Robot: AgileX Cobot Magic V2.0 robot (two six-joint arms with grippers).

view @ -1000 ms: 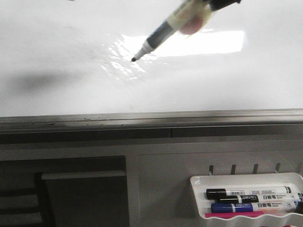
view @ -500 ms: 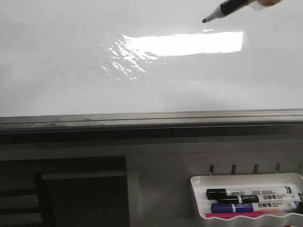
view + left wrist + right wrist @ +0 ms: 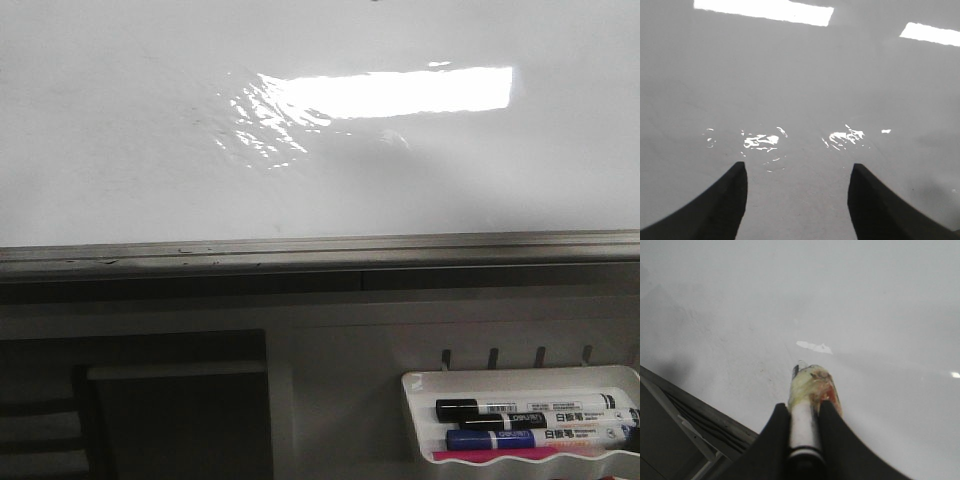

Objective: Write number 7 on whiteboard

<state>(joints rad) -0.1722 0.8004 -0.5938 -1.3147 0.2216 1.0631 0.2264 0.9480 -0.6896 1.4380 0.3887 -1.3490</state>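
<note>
The whiteboard (image 3: 120, 150) fills the upper front view, glossy white with a bright rectangular glare and a grey frame edge along its bottom. No number 7 shows on it. Neither gripper shows in the front view. In the right wrist view my right gripper (image 3: 805, 412) is shut on a marker (image 3: 807, 405) with a white barrel and a yellowish taped wrap, held over the whiteboard (image 3: 865, 315). In the left wrist view my left gripper (image 3: 797, 170) is open and empty over the whiteboard (image 3: 800, 75).
A white marker tray (image 3: 420, 385) at the lower right holds black and blue markers (image 3: 530, 410) and a pink strip. The grey frame edge (image 3: 320, 250) runs across, with dark grey panels below. The board's corner frame shows in the right wrist view (image 3: 685, 410).
The marker and the right gripper have risen up and to the right, out of the front view. The board surface looks unchanged.
</note>
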